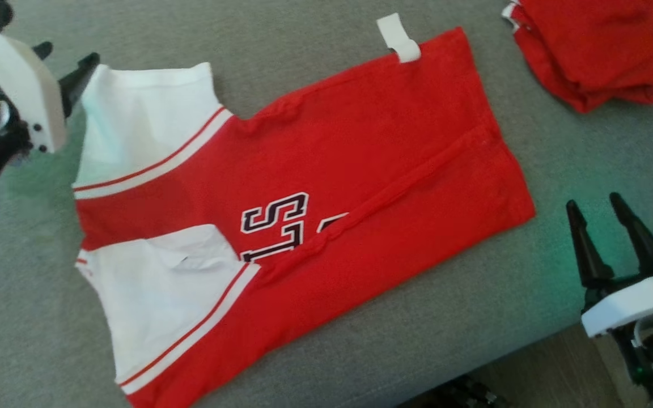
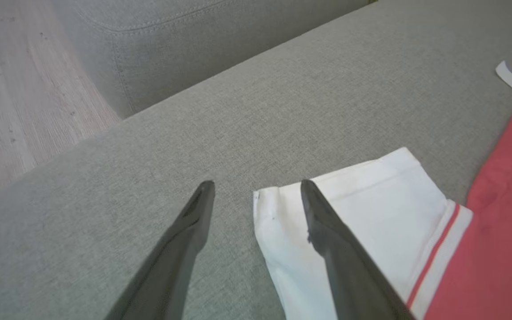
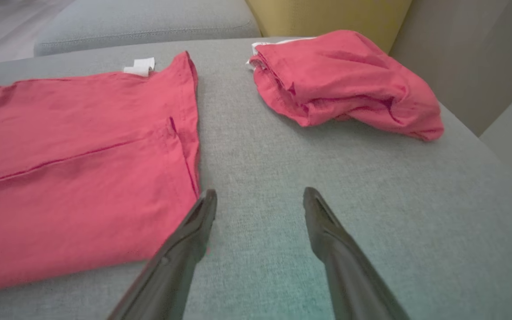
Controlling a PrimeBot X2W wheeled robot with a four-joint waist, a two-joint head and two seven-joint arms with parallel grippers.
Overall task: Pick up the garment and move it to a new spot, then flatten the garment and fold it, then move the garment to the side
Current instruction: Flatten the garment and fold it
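Closest to the head camera is the left gripper [image 1: 68, 56], a blurred white shell at the left end of the grey cushion [image 1: 474, 317]. The shell hides most of its dark fingers. In its wrist view the jaws stand wide apart and hold nothing. One finger is over the cuff corner of a white sleeve [image 2: 371, 200], the other over bare fabric. Whether either tip touches cannot be told.

The right gripper [image 1: 593, 202] sits at the cushion's near edge, where wooden floor [image 1: 530, 368] shows beyond it. Its jaws are also spread and empty. In its wrist view one finger overlaps the hem corner of the garment [image 1: 360, 170], but contact is not clear.

The garment, red with white sleeves, lies spread across the middle of the cushion, sleeves toward the left end and hem toward the right. A long ridge of folded cloth runs along it and swallows part of the black lettering [image 1: 275, 218], so the word cannot be read. The lower sleeve [image 1: 156, 300] is creased. Below it the garment is cut off by the frame's bottom. A white tag [image 1: 397, 37] sticks out at the garment's far edge.

A second red bundle [image 1: 598, 51] lies at the far right corner, well apart from the garment and partly cut off.
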